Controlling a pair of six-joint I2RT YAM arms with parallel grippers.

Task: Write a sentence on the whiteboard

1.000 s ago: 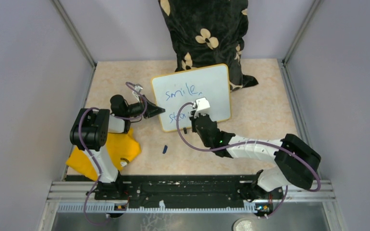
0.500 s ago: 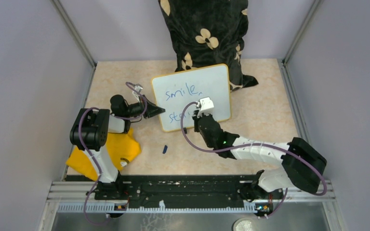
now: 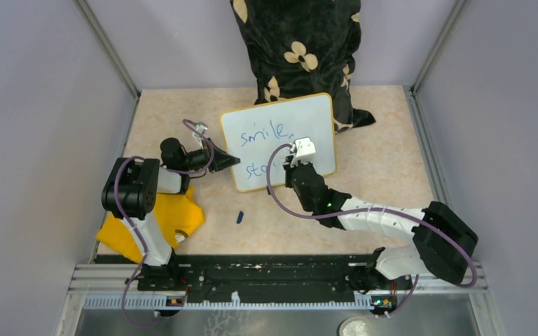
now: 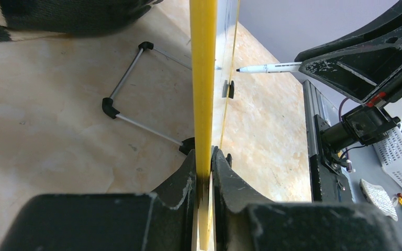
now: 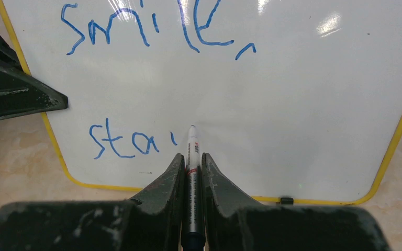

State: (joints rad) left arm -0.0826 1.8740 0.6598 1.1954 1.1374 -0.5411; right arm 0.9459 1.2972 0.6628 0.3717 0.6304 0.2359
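At the table's centre, the whiteboard (image 3: 312,115) stands tilted back on a wire stand (image 4: 136,83), with a black flowered fabric (image 3: 301,49) just behind it and its lower edge on the tabletop.

**Left gripper** (image 4: 204,157): clenched on the board's yellow rim at its left edge. The wrist view shows the rim pinched between both fingers. Function: steadies the board.

**Right gripper** (image 5: 191,159): clenched on a marker (image 5: 192,157), with the barrel lying between the fingers and the tip pointing at the board face. The tip sits on the lower line, just right of the last stroke. The left wrist view shows the tip at the surface, but contact cannot be confirmed.

**Sentence** (image 5: 152,26), progress:

1. Upper line: "smile" followed by a comma, in blue. Judged complete.
2. Lower line: "sta" plus one short tick beside the tip. Judged an unfinished word, with its current letter only begun.
3. The board face to the right of the tip is bare, so room remains on the lower line.

**Remaining work, as judged:** finish the letter in hand, complete the word, and add whatever else the lower line is to carry. Roughly half the writing appears done.

**Other items:** a yellow cloth (image 3: 154,220) lies near the left arm's base, well apart from the board. A small dark-blue object (image 3: 239,218), possibly the marker cap, lies on the table between the arms, near the board's lower edge.
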